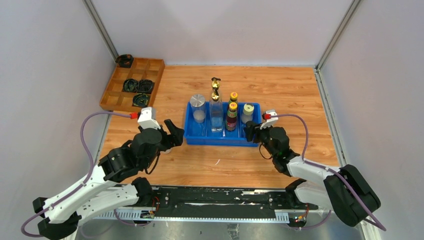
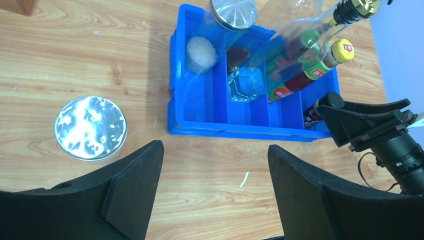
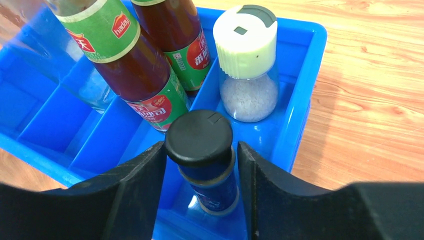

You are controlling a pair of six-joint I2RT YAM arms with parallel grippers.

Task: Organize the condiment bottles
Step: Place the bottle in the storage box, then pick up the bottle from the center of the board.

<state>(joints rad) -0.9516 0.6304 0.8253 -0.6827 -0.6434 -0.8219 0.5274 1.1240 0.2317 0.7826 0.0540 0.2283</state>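
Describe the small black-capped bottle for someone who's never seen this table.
Find the blue divided bin mid-table. In its rightmost compartment, at the near end, stands the black-capped bottle. Only it has a black cap; behind it stands the cream-lidded jar.

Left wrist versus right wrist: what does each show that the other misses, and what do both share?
Left wrist only: a round silver lid on the table left of the blue bin, a silver-lidded jar in the bin's left compartment, the gold spout of the tall clear bottle, and the open, empty left gripper.
Right wrist only: the cream-lidded jar of white grains, and the fingers of the right gripper flanking the black-capped bottle; grip unclear.
Both: the bin and the two dark sauce bottles.
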